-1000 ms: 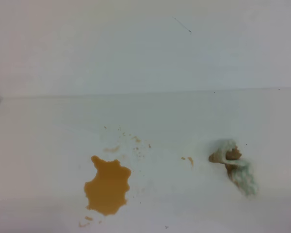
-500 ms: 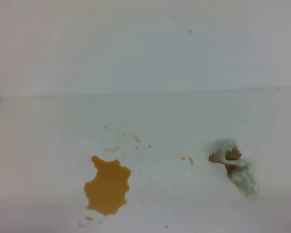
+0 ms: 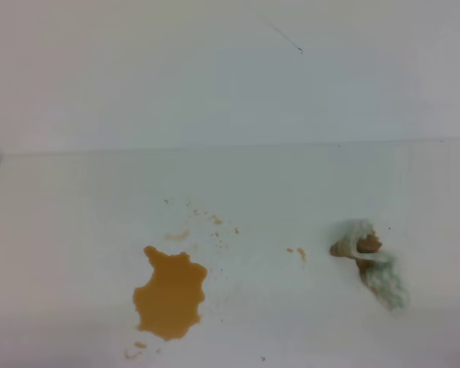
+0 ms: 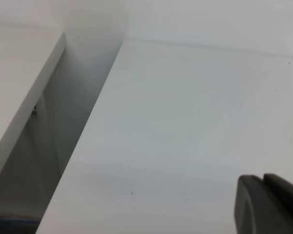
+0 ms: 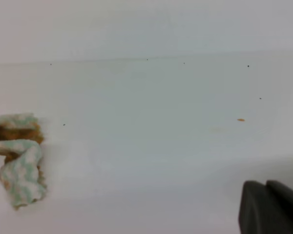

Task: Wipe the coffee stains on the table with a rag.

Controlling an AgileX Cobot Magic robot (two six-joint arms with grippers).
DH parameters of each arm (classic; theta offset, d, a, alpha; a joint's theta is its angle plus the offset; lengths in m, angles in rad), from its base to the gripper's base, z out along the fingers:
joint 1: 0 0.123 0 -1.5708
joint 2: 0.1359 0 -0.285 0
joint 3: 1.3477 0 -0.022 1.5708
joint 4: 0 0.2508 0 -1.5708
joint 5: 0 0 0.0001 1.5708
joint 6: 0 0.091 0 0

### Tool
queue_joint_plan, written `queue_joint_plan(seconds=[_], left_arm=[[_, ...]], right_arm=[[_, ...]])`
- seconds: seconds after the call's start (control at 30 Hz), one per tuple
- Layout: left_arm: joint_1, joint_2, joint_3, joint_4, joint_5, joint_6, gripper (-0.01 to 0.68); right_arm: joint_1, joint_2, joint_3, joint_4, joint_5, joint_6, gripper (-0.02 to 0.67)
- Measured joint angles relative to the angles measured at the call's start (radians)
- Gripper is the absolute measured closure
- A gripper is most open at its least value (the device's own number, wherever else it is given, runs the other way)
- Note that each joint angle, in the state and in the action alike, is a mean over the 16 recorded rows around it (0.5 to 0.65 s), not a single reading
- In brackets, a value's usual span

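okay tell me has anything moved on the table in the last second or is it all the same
Nothing visibly changed. The rag lies apart from the big coffee stain on the table, neither touched, and no end effector has come into the overhead view.

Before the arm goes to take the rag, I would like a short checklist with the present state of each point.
1. The rag lies free on the table, nothing on it: ok.
2. The right gripper is open for a grasp: not ok; its fingers look together.
3. The right gripper is at the rag: not ok; the right wrist view shows the rag far to its left.
4. The coffee stains are unwiped, the large blob whole: ok, work remains.
5. The path from the rag to the blob is free of objects: ok, only small specks.
6. The left gripper is away from the stains: ok; only bare table near it.
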Motion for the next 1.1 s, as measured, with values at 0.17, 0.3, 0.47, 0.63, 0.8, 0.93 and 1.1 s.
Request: queue_joint_plan(seconds=[0.17, 0.3, 0.47, 0.63, 0.8, 0.93, 1.1], left_arm=[[0.0, 0.0, 0.0, 0.0, 0.0, 0.0, 0.672], [0.0, 0.0, 0.0, 0.0, 0.0, 0.0, 0.672], [0.0, -0.001, 0.0, 0.0, 0.0, 0.0, 0.672], [0.0, -0.001, 0.0, 0.0, -0.001, 0.0, 0.672], [-0.001, -0.002, 0.0, 0.0, -0.001, 0.0, 0.672], [-0.007, -0.002, 0.0, 0.0, -0.002, 0.0, 0.672], [-0.016, -0.003, 0.0, 0.0, -0.002, 0.0, 0.672]], right_arm=[[0.0, 0.0, 0.0, 0.0, 0.0, 0.0, 0.652], [0.0, 0.0, 0.0, 0.0, 0.0, 0.0, 0.652], [0.0, -0.001, 0.002, 0.0, -0.001, 0.0, 0.652], [0.0, -0.001, 0.002, 0.002, -0.003, 0.0, 0.652], [0.0, -0.001, 0.002, 0.003, -0.023, 0.0, 0.652], [0.0, -0.001, 0.002, 0.007, -0.08, 0.002, 0.652], [0.0, -0.001, 0.002, 0.009, -0.187, -0.001, 0.652]])
